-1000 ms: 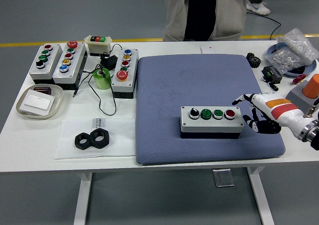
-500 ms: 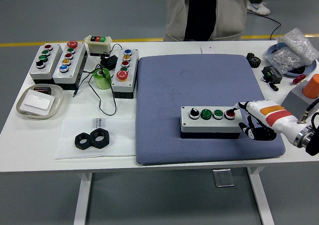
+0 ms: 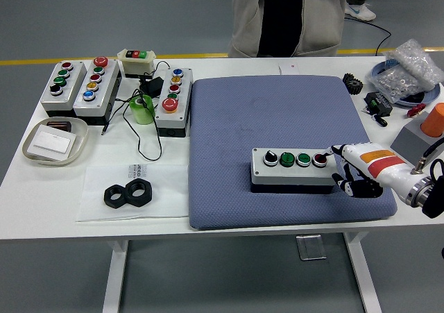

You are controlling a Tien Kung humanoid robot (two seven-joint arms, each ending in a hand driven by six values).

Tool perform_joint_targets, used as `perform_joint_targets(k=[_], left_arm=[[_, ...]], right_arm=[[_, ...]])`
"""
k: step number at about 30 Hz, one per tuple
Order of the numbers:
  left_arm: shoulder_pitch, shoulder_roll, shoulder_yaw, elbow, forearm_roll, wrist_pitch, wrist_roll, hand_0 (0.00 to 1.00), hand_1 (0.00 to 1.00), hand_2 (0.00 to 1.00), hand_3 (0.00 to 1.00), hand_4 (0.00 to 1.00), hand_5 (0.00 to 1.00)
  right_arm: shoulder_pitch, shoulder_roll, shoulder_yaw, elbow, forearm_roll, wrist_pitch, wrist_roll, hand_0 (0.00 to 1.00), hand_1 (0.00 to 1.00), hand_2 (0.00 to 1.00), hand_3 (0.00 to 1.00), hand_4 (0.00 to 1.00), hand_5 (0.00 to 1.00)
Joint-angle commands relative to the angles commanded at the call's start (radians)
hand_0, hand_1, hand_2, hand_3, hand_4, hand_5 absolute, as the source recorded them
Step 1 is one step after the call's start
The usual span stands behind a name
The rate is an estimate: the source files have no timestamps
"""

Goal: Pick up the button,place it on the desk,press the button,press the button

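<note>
From my remote seat I log the following surroundings. Floor (image 3: 104, 21): smooth grey, evenly lit, no hard shadows. Floor marking: one yellow line (image 3: 55, 61) running left to right behind the table's far edge. Furniture: one white table (image 3: 229, 223), flat top, on white legs (image 3: 114, 275) with a crossbar beneath (a small clear tag (image 3: 311, 247) hangs under the near edge). Far side: a person (image 3: 291, 14) in a light grey jacket stands against the table, visible from the waist area only. Cable: a black lead (image 3: 385, 35) trails over the floor at upper right. I see no walls or windows from here.
</note>
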Motion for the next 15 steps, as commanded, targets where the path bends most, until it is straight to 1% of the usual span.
perform_joint_targets(k=[8, 12, 15], left_arm=[[0.004, 0.0, -0.007, 0.0, 0.011, 0.001, 0.003, 0.747, 0.826, 0.858, 0.824, 0.622, 0.998], [0.008, -0.001, -0.011, 0.0, 0.017, 0.001, 0.005, 0.748, 0.826, 0.858, 0.824, 0.623, 0.998], [0.01, -0.001, -0.016, 0.0, 0.024, 0.001, 0.007, 0.748, 0.826, 0.858, 0.824, 0.623, 0.998]], right_arm=[[-0.002, 0.002, -0.006, -0.006, -0.003, 0.01, -0.009, 0.271, 0.057, 0.174, 0.709, 0.513, 0.002], [-0.011, -0.001, 0.02, 0.013, -0.002, -0.004, -0.007, 0.267, 0.054, 0.172, 0.714, 0.514, 0.002], [-0.013, -0.008, 0.04, 0.045, 0.001, -0.023, -0.004, 0.267, 0.054, 0.172, 0.714, 0.514, 0.002]])
